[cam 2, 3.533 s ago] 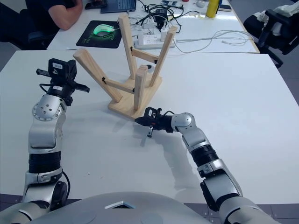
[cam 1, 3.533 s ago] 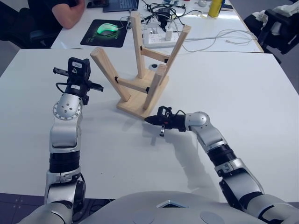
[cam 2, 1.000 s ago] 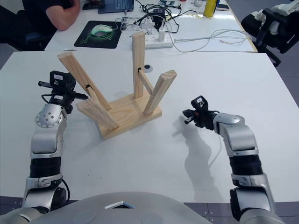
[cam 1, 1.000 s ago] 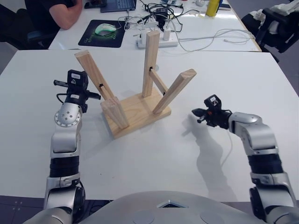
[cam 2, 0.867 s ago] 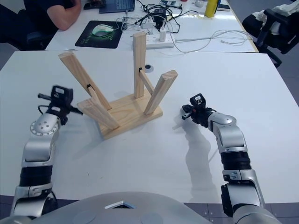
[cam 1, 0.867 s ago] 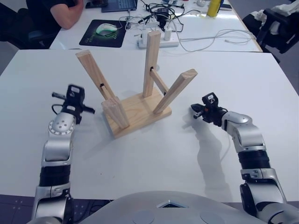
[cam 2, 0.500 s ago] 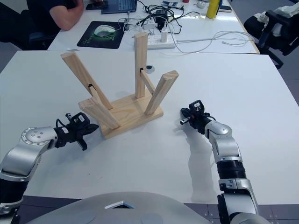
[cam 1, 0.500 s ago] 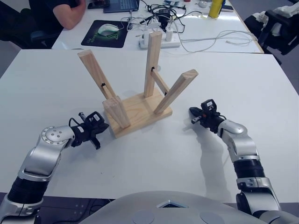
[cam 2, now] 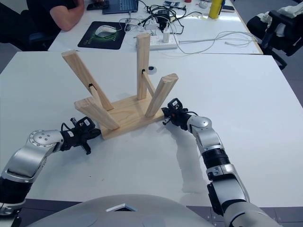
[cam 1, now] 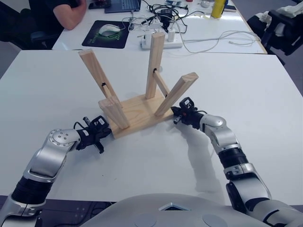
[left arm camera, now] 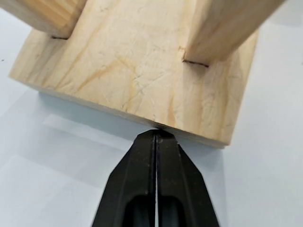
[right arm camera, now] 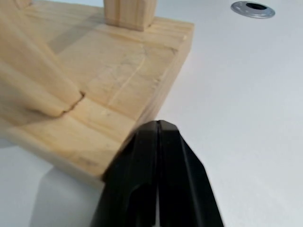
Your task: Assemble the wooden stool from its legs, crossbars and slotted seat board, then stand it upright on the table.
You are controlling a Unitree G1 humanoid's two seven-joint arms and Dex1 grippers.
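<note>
The wooden stool stands upside down in the middle of the table, its seat board (cam 1: 142, 111) flat on the surface. Its legs (cam 1: 154, 61) point up and splay outward, and a crossbar (cam 1: 161, 84) joins two of them. My left gripper (cam 1: 107, 134) lies low on the table, shut, with its tip touching the board's near left edge (left arm camera: 142, 90). My right gripper (cam 1: 174, 113) is also shut, and its tip (right arm camera: 157, 124) rests against the board's right corner (right arm camera: 118, 80), next to the slanted right leg (cam 1: 180, 93).
Behind the table, a second desk holds a mouse pad with a mouse (cam 1: 106, 32), a power strip with cables (cam 1: 163, 40) and a yellow bottle (cam 1: 218, 8). A metal grommet (right arm camera: 252, 8) sits in the tabletop beyond the stool. White tabletop stretches to the right and front.
The stool was turned on the table, still flat on its seat. My left gripper dropped from beside a leg to the board's edge. My right gripper moved left onto the right corner.
</note>
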